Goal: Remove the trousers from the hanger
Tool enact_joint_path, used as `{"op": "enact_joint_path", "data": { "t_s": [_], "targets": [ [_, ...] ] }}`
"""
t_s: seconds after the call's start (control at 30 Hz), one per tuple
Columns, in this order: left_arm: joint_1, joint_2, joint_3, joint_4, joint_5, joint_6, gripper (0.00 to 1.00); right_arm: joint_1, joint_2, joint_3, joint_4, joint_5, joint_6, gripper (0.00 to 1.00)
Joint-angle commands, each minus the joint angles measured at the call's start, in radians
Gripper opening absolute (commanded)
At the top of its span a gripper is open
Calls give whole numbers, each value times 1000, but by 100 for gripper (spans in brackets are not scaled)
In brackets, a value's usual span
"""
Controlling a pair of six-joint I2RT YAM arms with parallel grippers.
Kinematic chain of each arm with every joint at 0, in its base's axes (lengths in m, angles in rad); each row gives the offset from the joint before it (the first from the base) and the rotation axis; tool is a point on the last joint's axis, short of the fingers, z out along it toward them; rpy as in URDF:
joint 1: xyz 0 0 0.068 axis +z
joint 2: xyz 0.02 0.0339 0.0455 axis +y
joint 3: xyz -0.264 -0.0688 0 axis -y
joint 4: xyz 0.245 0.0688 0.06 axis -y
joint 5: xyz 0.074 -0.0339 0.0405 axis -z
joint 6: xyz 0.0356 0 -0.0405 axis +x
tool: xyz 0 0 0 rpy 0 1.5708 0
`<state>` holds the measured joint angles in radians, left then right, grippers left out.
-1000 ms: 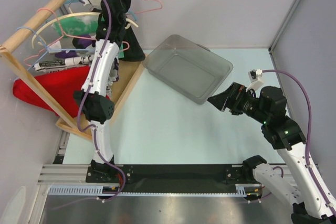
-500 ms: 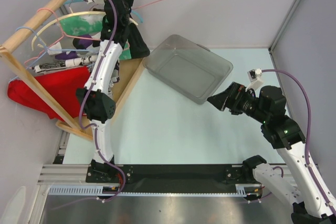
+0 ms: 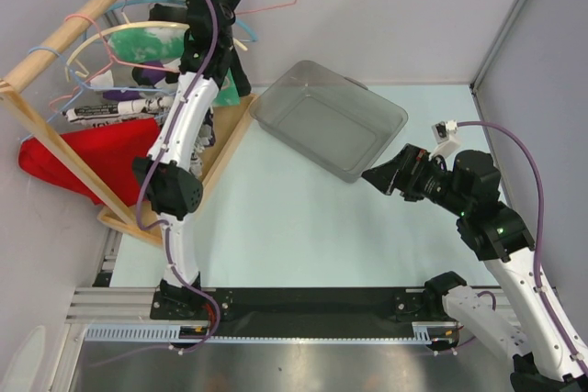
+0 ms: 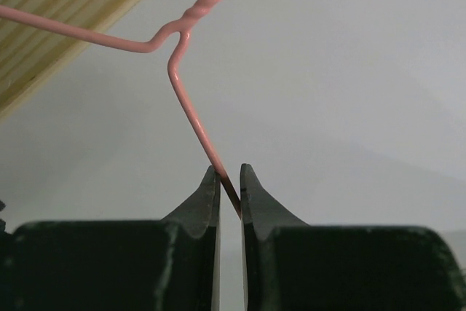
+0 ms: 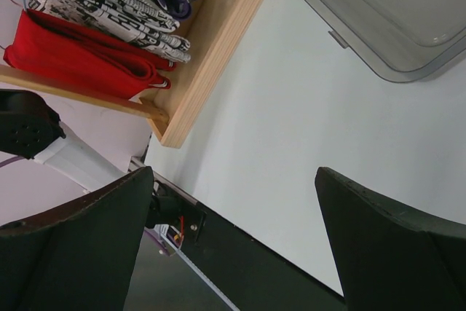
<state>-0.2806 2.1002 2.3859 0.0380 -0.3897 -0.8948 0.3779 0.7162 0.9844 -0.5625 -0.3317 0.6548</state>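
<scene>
Pink wire hanger point(image 4: 191, 114) runs down into the left gripper point(image 4: 230, 174), clamped on it; right gripper point(image 5: 234, 176) spread apart.

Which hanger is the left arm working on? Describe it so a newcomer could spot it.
Start at the wooden rack in the overhead view's top-left corner, then find the left gripper reaching over it. The hanger pinched there is thin pink wire with a twisted neck, unlike the blue wire hanger and the thick cream hanger beside it.
</scene>
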Motion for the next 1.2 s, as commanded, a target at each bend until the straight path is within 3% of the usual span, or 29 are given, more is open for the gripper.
{"op": "enact_joint_path", "data": {
  "t_s": [0.0, 0.37, 0.63, 1.0, 1.17],
  "targets": [
    [-52, -199, -43, 151, 41, 137, 0, 6, 0, 43, 29, -13, -7, 100],
    [-100, -380, -250, 135, 163, 14, 0, 12, -9, 69, 10, -6, -29, 100],
    [-149, -520, -468, 160, 356, -67, 0, 23, 35, 118, -53, 3, -113, 100],
    [-249, -733, -738, 211, 557, -16, 0, 62, 120, 235, -204, 147, -219, 100],
    [-293, -831, -835, 218, 643, -3, 0, 76, 158, 299, -174, 83, -182, 100]
  ]
}}
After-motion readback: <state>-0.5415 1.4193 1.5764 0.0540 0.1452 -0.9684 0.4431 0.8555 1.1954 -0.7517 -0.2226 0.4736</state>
